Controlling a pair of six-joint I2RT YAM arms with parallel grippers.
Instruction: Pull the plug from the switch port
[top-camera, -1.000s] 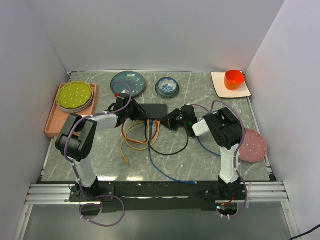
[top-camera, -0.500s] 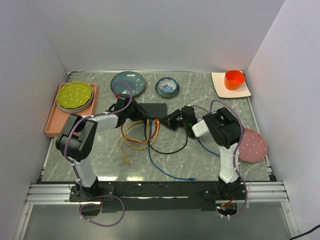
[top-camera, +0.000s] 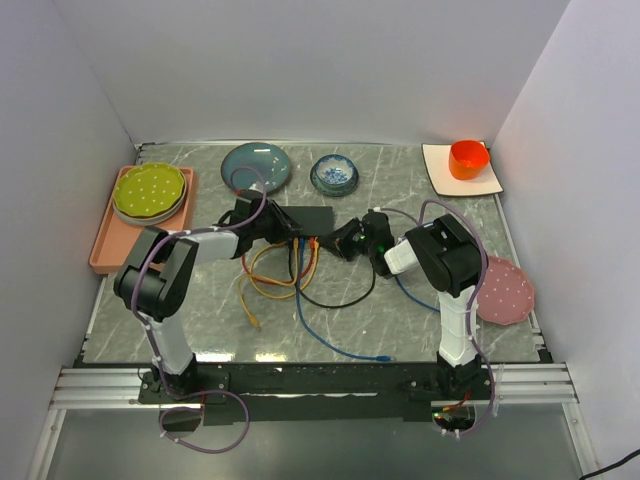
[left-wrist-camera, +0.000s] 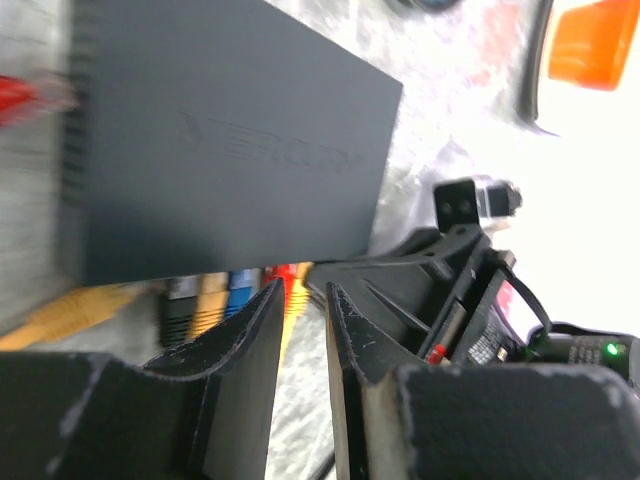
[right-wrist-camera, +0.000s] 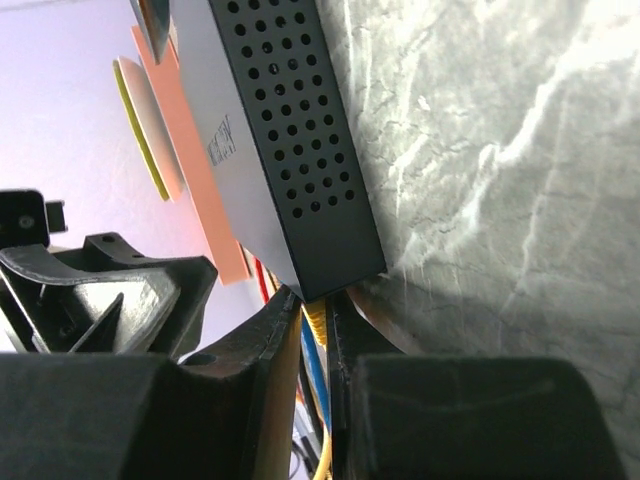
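The switch (top-camera: 308, 217) is a flat black box in the middle of the table, with several coloured plugs (top-camera: 305, 243) along its near edge. My right gripper (top-camera: 333, 240) reaches in from the right. In the right wrist view the right gripper (right-wrist-camera: 312, 305) is shut on the yellow plug (right-wrist-camera: 316, 322) just under the switch's corner (right-wrist-camera: 290, 150), and a blue cable runs beside the plug. My left gripper (top-camera: 270, 227) is at the switch's left end. In its wrist view the left gripper (left-wrist-camera: 305, 292) shows a narrow empty gap, with the switch (left-wrist-camera: 220, 150) just beyond.
Loops of yellow, black and blue cable (top-camera: 300, 285) trail toward the near edge. A teal plate (top-camera: 256, 165) and a patterned bowl (top-camera: 334, 174) stand behind the switch. An orange cup (top-camera: 468, 158) sits back right, a pink plate (top-camera: 505, 290) right, and a green plate (top-camera: 150, 192) on a tray left.
The right gripper's jaws have closed in on the yellow plug. The left gripper has shifted slightly at the switch's left end. The switch stays put.
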